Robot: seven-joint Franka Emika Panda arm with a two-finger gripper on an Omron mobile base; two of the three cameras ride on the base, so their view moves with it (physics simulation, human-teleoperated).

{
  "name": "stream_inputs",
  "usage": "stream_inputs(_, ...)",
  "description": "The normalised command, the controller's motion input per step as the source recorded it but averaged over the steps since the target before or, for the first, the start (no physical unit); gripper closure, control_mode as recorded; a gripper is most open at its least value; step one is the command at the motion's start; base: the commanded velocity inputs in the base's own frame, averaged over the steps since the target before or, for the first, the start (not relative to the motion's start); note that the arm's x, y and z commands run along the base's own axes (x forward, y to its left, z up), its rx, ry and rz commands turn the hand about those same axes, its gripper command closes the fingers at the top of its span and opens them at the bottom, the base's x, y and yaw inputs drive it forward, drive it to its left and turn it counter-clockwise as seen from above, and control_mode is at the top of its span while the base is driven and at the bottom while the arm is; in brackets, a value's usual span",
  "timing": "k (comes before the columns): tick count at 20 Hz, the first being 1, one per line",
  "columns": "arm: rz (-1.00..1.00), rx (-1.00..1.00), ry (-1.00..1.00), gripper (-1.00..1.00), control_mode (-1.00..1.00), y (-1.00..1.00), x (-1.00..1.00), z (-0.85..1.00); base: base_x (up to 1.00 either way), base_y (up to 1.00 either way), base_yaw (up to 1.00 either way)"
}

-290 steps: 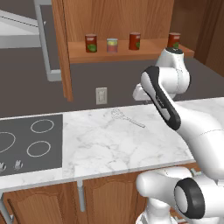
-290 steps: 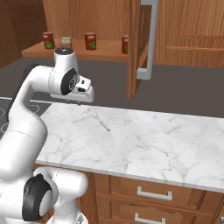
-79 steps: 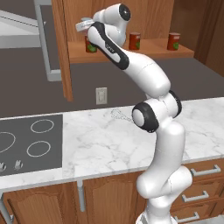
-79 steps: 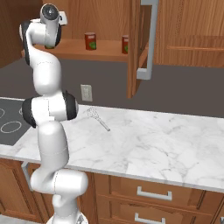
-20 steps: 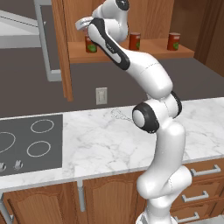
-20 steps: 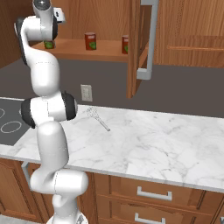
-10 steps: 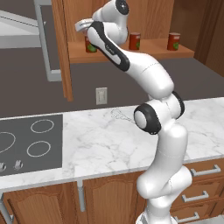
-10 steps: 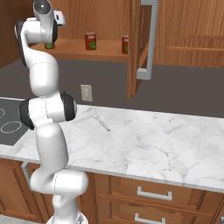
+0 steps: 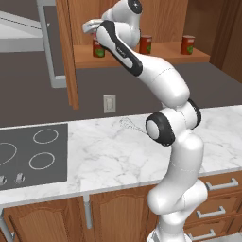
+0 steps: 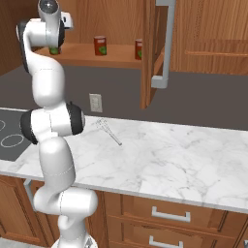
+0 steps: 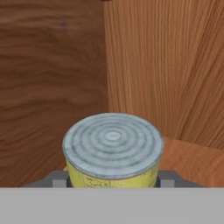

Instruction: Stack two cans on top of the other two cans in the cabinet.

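My gripper (image 11: 113, 179) is shut on the pale yellow-green can (image 11: 113, 146), whose grey ringed top shows between the dark fingertips (image 11: 57, 179). The hand (image 9: 92, 26) is up at the left end of the cabinet (image 9: 142, 59), just above a red can (image 9: 98, 47) with a green label. Two more red cans (image 9: 145, 44) (image 9: 187, 45) stand apart further right on the shelf. In the right base view the hand (image 10: 65, 19) is by the cabinet's far left, and the same two red cans (image 10: 100, 45) (image 10: 139, 48) stand on the plank shelf (image 10: 97, 59). Whether the pale can rests on the red one is hidden.
The open cabinet door (image 9: 66, 52) hangs just left of the hand, with its metal handle (image 10: 164, 43) facing out. Wooden cabinet walls (image 11: 166, 70) close in behind and beside the can. A wire whisk (image 9: 130, 125) lies on the marble counter (image 9: 94, 160); a stovetop (image 9: 28, 151) lies to the left.
The hand has shifted only slightly at the cabinet's left end, still over the left red can with the pale can in its grip. The other cans have not moved.
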Motion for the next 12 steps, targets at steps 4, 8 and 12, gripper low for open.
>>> stream_inputs(4, 0.0, 0.0, 0.03, -1.0, -1.0, 0.0, 0.0, -0.14, 0.0, 0.0, 0.0)
stream_inputs(8, 0.0, 0.0, 0.0, -1.0, -1.0, 0.0, 0.0, -0.11, 0.0, 0.0, 0.0)
stream_inputs(12, 0.0, 0.0, 0.0, -1.0, -1.0, 0.0, 0.0, -0.14, 0.0, 0.0, 0.0)
